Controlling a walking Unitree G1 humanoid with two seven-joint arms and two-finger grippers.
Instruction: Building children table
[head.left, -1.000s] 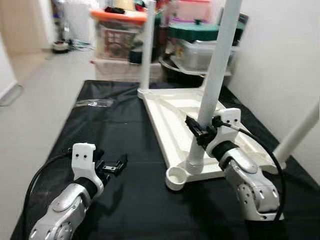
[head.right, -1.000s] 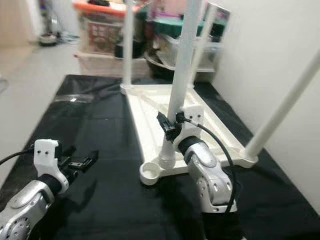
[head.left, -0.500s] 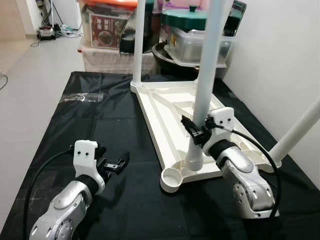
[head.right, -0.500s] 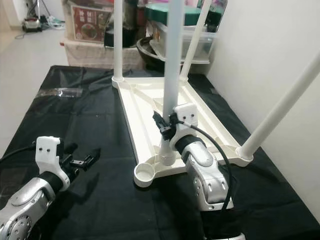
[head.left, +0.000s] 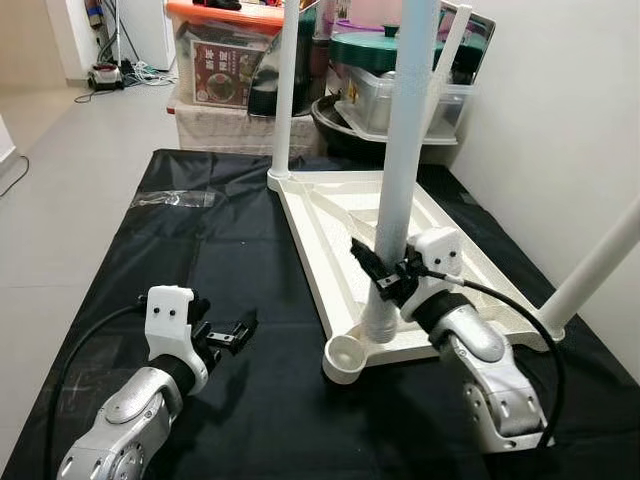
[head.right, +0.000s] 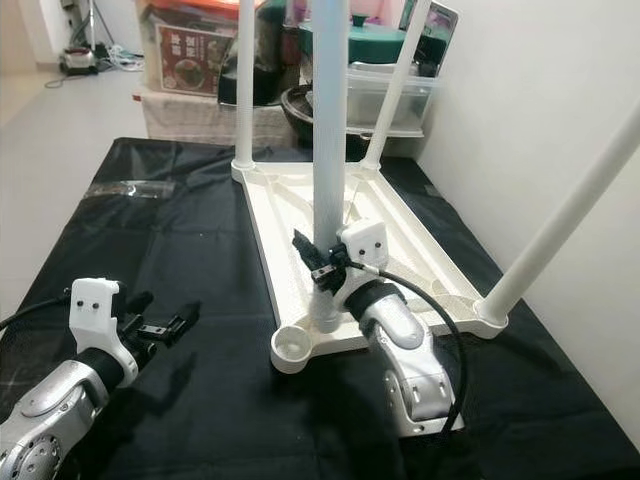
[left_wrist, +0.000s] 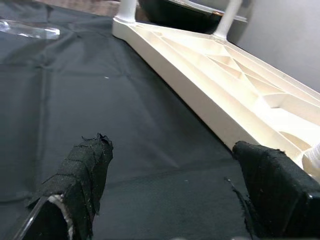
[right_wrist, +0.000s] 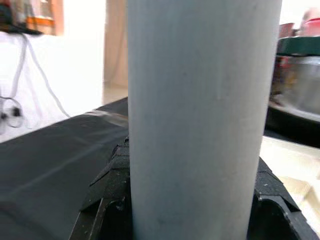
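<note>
A white children's tabletop lies upside down on the black cloth. White legs stand at its far left corner, far right corner and near right corner. My right gripper is shut on a fourth leg, seen close up as the pale leg between black fingers. That leg's lower end rests on the tabletop just beside the empty near corner socket. My left gripper hovers open over the cloth, left of the tabletop, holding nothing.
Storage boxes and lidded pots are stacked behind the table. A white wall runs close along the right side. A clear plastic bag lies on the cloth at the far left. Pale floor is to the left.
The camera has shifted. The leg in my right gripper now stands more upright than before. My left gripper has stayed open in about the same place.
</note>
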